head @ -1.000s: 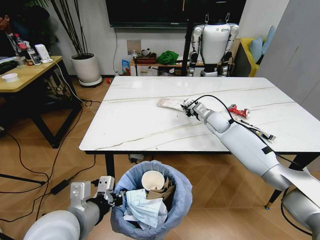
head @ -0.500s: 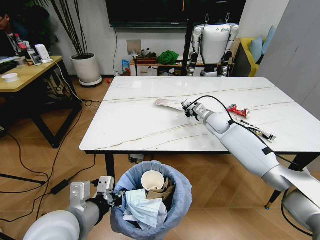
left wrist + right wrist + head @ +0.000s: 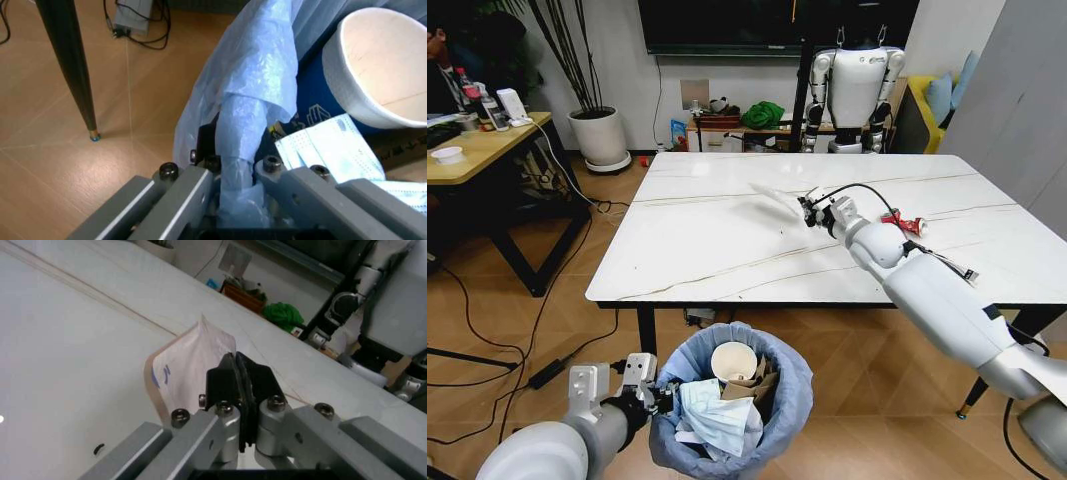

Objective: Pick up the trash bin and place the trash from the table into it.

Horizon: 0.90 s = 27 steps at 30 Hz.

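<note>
Over the table [image 3: 707, 230], right gripper [image 3: 806, 209] pinching a flat white packet [image 3: 775, 196], now lifting it clear of the top where it lay earlier, left gripper [image 3: 645, 398] clamping the bin's [image 3: 727, 400] blue bag rim below.

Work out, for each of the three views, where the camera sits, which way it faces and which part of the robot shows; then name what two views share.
Head view: on the robot's head, facing forward and down at the table; both arms show, left gripper at the trash bin rim, right gripper over the table.
Left wrist view: on the left wrist, facing the bin's bag, pinched between its fingers.
Right wrist view: on the right wrist, facing across the table; fingers clamp a white packet.
Shared: head and right wrist views both show that packet.
</note>
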{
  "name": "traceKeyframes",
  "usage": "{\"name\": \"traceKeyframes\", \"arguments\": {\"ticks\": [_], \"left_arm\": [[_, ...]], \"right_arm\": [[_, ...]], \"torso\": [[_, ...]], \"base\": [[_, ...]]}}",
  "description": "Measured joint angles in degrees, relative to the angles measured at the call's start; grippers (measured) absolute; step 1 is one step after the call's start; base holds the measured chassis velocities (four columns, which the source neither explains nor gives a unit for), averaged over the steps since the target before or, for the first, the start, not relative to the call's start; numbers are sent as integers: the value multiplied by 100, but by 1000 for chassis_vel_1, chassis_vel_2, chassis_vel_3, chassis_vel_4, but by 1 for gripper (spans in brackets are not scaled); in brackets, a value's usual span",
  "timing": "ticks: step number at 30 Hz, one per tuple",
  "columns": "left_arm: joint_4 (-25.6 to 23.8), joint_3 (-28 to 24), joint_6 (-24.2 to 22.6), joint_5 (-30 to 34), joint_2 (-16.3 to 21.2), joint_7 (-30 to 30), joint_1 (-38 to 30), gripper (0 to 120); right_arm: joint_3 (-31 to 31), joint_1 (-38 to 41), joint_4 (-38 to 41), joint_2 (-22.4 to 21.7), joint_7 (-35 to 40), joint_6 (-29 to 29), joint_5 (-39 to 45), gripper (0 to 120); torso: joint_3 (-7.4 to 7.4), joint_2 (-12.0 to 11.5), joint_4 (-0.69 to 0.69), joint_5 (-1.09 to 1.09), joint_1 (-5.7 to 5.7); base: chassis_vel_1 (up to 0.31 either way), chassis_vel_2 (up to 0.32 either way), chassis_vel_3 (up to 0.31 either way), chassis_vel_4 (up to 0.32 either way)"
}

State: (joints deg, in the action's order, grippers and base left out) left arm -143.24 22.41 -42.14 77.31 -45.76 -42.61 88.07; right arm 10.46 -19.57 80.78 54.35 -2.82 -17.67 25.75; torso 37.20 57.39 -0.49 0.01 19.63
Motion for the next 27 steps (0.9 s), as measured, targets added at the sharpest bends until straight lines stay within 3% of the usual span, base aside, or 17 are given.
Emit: {"name": "traceKeyframes", "arguments": {"ticks": [3, 11, 25, 27], "left_arm": [[0, -4, 0, -33, -23, 5, 9, 0], [0, 24, 0, -54, -2, -16, 27, 0], [0, 21, 0, -19, 56, -17, 9, 0], [0, 20, 0, -6, 60, -16, 7, 0]], "right_arm": [[-113, -79, 187, -90, 97, -36, 143, 0], [-752, -753, 1808, -476, 602, -439, 1055, 0], [-979, -1279, 2472, -751, 747, -846, 1375, 0], [-996, -1567, 2695, -887, 684, -1010, 1119, 8]], "torso": [[0, 0, 0, 0, 0], [0, 0, 1, 0, -1], [0, 0, 1, 0, 0], [0, 0, 0, 0, 0]], "base": [[0, 0, 0, 0], [0, 0, 0, 0], [0, 0, 0, 0], [0, 0, 0, 0]]}}
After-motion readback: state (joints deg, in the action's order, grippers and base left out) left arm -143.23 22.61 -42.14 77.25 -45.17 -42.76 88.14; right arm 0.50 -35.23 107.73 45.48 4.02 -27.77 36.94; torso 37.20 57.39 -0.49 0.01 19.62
